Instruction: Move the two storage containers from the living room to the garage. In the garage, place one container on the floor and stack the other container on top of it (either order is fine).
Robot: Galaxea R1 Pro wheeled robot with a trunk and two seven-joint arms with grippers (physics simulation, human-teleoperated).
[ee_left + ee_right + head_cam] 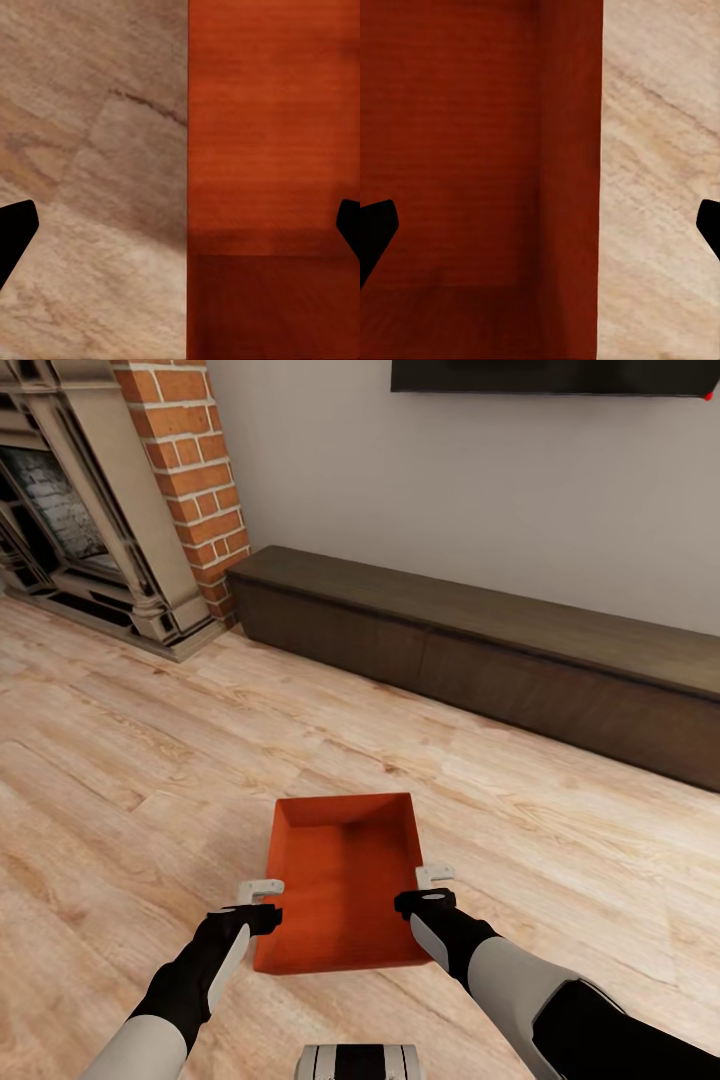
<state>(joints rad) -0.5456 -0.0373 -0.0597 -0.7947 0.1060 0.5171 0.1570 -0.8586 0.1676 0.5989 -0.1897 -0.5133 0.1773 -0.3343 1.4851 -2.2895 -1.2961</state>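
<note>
Standing over the light plank floor (150, 780) of the living room, the robot has one orange-red storage container (340, 880) right in front of its base, open side up and empty, well short of the low dark cabinet (480, 650) along the wall and the brick fireplace (100, 500) off to the left. It looks like a two-handed lift is being set up: each arm reaches down to one long wall of the bin, so the load would be shared and kept level.

The left gripper (260, 890) sits at the left wall, the right gripper (432, 880) at the right wall, forearms angled forward and downward, wrists about level with each other. From each wrist camera the dark fingertips (16, 229) stand wide apart, with the container's rim running between them, one finger over the floor and one over the bin's inside. Both sets of jaws are spread, straddling the walls without clamping them. My guess is that closing comes next.
</note>
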